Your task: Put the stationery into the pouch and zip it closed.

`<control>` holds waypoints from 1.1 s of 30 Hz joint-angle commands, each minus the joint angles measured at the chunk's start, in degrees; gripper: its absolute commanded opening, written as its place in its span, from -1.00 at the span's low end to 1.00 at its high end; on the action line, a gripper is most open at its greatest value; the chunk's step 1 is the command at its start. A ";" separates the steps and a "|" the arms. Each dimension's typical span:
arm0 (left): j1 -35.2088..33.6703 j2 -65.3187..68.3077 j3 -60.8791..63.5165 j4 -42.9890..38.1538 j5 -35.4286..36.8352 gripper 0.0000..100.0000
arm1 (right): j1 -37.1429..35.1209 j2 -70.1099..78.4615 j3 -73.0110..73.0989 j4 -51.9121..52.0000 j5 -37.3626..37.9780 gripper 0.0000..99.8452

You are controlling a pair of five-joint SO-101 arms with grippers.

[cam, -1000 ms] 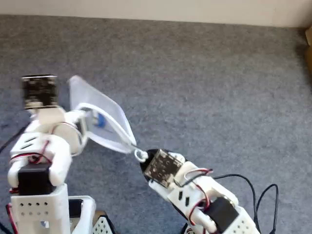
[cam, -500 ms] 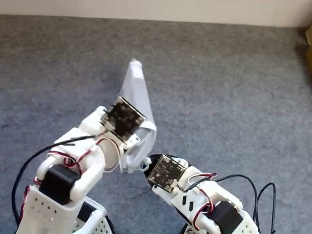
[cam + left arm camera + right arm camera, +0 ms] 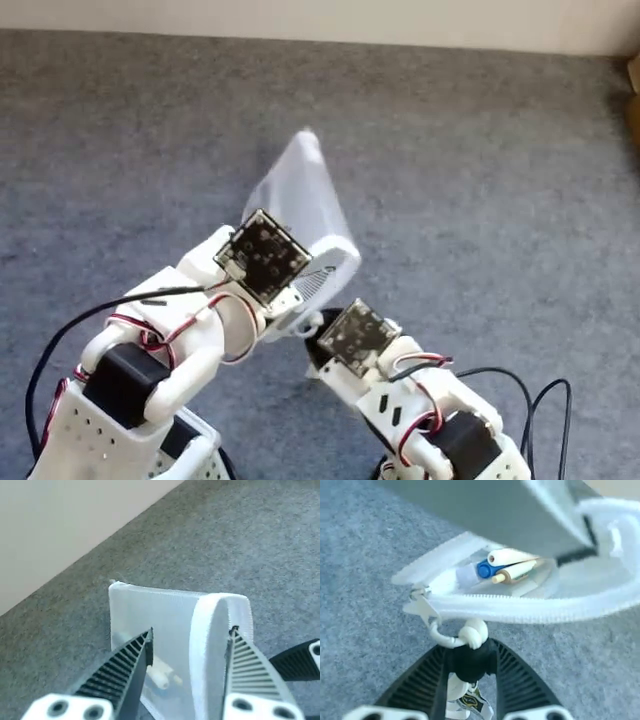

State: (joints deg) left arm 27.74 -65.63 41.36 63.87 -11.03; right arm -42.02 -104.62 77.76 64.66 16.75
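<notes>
The left gripper [image 3: 191, 631] has its jaws part open around the pouch's edge; at lower centre, the right gripper [image 3: 470, 651] has its jaws pinching the zip pull [image 3: 472, 633], apparently to seal in the stationery [image 3: 506, 564].

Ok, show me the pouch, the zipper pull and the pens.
pouch [image 3: 165, 615], left wrist view, on its mesh side.
zipper pull [image 3: 471, 632], right wrist view, on its white cord knot.
pens [image 3: 487, 569], right wrist view, on the blue cap.
</notes>
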 commanded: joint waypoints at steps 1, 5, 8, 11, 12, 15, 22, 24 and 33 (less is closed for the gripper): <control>-0.66 -0.84 -5.85 -0.88 3.78 -0.53 | 1.63 -0.57 -4.26 -1.54 -1.32 -0.99; -0.84 -0.84 -8.92 1.41 5.45 -0.53 | 1.71 -0.57 -4.53 -1.98 -1.32 -0.99; -1.71 -0.84 -11.12 5.01 5.36 -0.53 | 4.35 -0.66 -4.62 -2.24 -1.32 -0.99; -3.74 -0.84 -12.44 8.18 2.73 -0.53 | 7.96 -0.66 -4.62 -4.09 -1.41 -0.99; -4.09 -0.84 -12.53 9.23 0.26 -0.53 | 8.92 -0.66 -4.62 -4.62 -1.41 -0.99; -3.91 -0.84 -12.62 14.24 -7.30 -0.52 | 10.77 -0.66 -4.70 -5.76 -1.41 -0.99; -4.00 -0.84 -12.26 21.19 -16.00 -0.50 | 11.03 -0.66 -6.46 -5.93 -1.76 -0.99; -4.00 -0.75 -12.18 22.33 -16.79 -0.44 | 11.03 -0.66 -8.22 -5.67 -4.75 -0.99; -4.09 -0.75 -4.53 15.30 -20.92 -0.40 | 11.03 -0.66 -9.98 -5.58 -6.95 -0.99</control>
State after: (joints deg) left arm 24.48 -66.33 33.01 85.23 -29.93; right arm -31.74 -104.62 72.04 60.18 10.51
